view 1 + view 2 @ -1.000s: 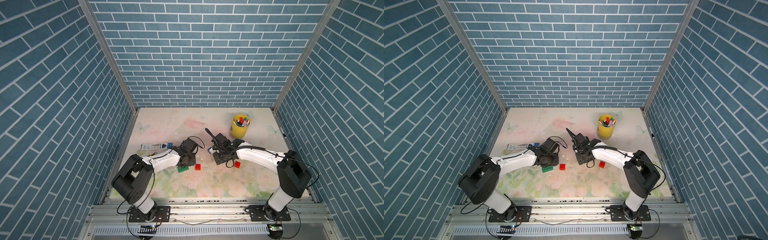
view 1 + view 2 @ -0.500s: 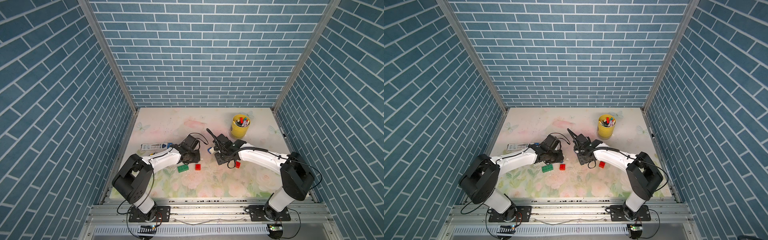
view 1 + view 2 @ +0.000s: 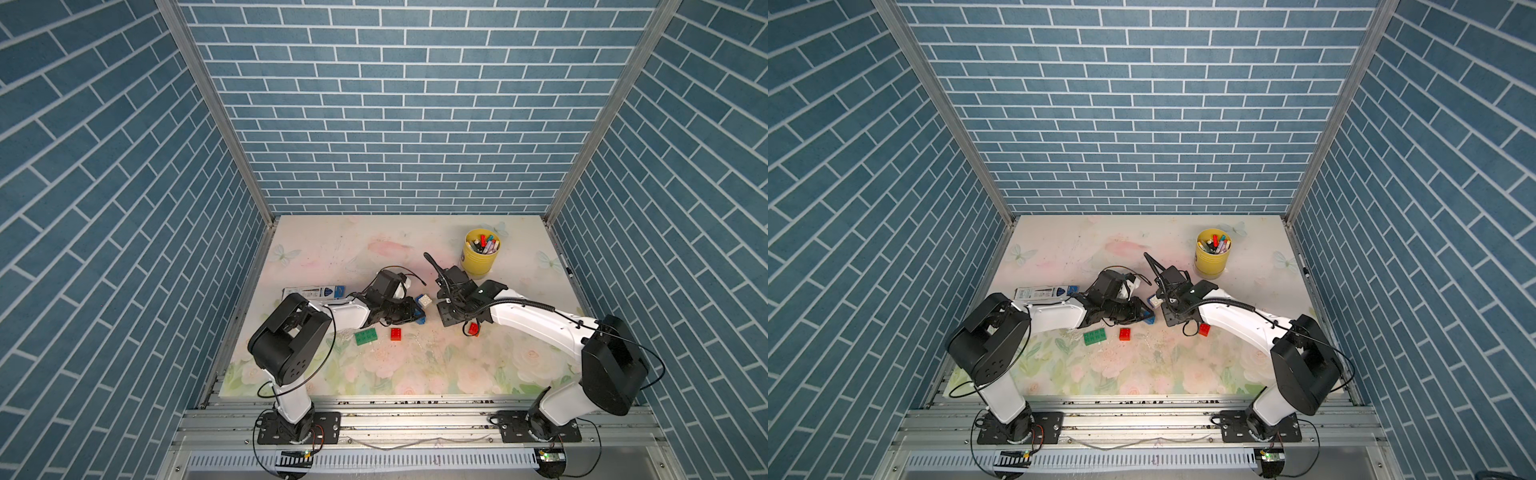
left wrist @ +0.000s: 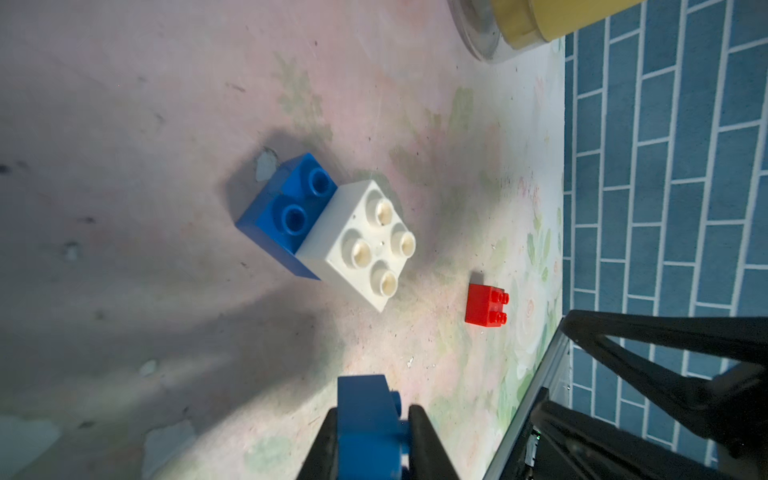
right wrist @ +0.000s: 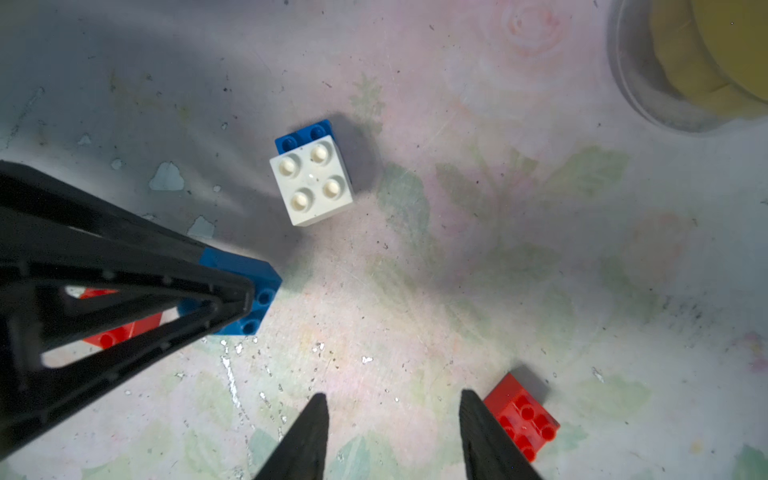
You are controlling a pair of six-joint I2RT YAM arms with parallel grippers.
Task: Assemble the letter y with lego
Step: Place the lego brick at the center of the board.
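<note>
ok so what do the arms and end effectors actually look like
The left arm and right arm have white links, bulky black joint housings and loose black cables. The left end effector and right end effector have black fingers tapering to points, with open triangular frames.

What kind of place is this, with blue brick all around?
Most likely a robot training booth, not a real room: a left arm and right arm bolted to a metal rail, brick-print panels around a flowery tabletop, and a green lego brick as prop.
</note>
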